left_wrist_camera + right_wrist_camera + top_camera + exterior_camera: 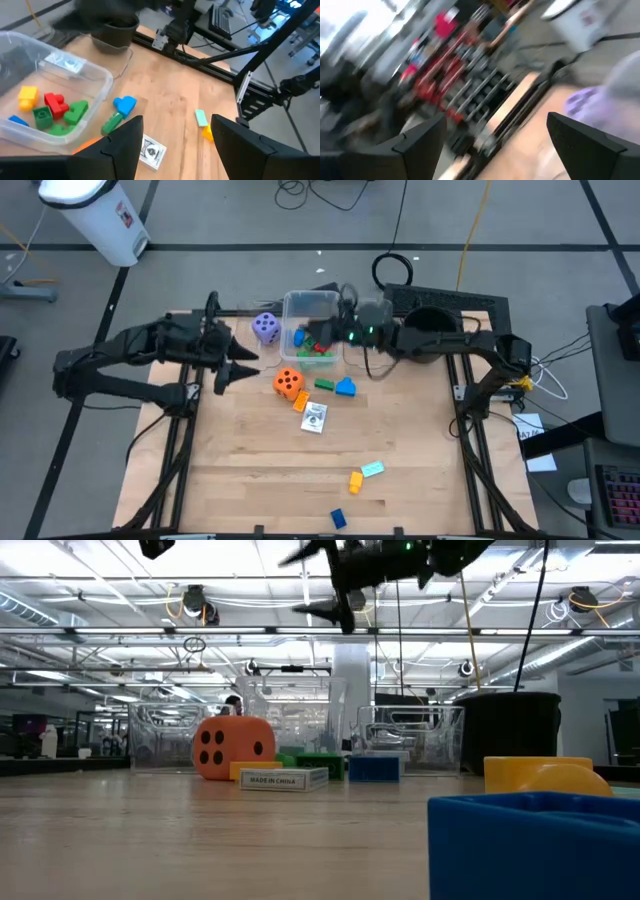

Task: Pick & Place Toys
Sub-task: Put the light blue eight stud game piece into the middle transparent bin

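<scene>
blue block [530,845] fills low view's lower right corner – high view shows tub [312,303] contents.

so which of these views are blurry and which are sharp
The right wrist view is smeared by motion blur; only a purple shape, probably the purple die, and the open right gripper read. The low view keeps the near blue block and the orange die sharp. The high and left wrist views are clear, with the tub easily readable.
</scene>
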Robot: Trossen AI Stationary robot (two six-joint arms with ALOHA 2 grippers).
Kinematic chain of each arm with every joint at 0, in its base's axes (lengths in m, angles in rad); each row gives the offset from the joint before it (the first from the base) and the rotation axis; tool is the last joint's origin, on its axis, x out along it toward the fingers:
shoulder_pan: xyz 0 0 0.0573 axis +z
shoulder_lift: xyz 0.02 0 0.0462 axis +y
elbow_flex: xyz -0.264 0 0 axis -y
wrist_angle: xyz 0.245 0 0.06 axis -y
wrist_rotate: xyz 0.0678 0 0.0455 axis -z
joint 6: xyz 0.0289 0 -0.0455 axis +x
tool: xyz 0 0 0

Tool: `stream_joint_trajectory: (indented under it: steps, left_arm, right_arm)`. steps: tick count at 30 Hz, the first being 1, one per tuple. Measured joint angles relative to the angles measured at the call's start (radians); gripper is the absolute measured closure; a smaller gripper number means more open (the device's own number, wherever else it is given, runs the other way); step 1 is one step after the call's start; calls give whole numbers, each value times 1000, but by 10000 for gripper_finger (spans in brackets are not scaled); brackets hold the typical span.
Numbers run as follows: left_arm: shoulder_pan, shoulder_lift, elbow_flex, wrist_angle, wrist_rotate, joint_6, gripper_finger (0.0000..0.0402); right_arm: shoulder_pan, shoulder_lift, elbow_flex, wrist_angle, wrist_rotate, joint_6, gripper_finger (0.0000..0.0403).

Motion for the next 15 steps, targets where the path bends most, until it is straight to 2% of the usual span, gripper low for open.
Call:
stream_joint_trajectory:
  steps: [6,10,15]
  left_arm:
    - [-217,53,0,42,-232,-134,160]
    - [-368,134,0,150,-398,-233,160]
    - [-513,269,0,283,-496,-328,160]
  right_arm:
    - [208,-28,-1,-16,-37,-135,69]
    - [359,-68,-2,-144,-23,-188,69]
    - [556,-114,-1,-348,151,-279,69]
